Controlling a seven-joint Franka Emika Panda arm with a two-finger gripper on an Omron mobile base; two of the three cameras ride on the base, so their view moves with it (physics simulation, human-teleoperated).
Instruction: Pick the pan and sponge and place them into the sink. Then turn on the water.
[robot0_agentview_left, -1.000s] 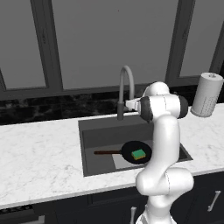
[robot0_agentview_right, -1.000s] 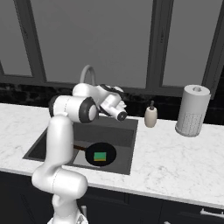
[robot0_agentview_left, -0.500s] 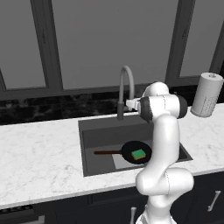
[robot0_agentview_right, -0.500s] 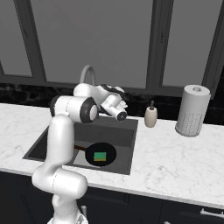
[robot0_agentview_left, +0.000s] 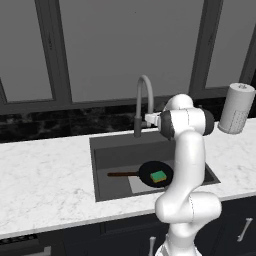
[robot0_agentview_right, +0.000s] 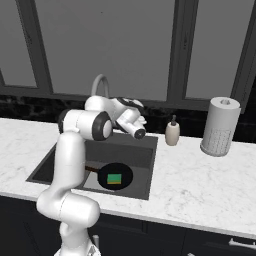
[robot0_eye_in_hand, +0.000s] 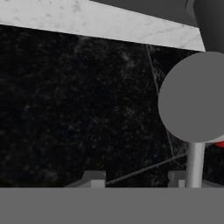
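Two finger tips stand well apart at the bottom of the hand view, and the gripper has nothing between them: the jaws are open and empty. Just beside the right tip rises a thin grey stem topped by a round grey knob, probably the faucet's lever. Whether the tip touches the stem I cannot tell. Behind it is black speckled backsplash.

From the right base view the gripper hangs over the back of the sink, near the foot of the faucet.

Almost nothing has changed over the last second: arm, hand and objects sit where they did, so the hand appears to be holding, or creeping, at the lever.

Pan lies flat on the sink floor, handle pointing left, with the sponge resting on it. Both placements look done, so only the water is left. No stream falls from the spout. The next move likely calls for a push on that knob.
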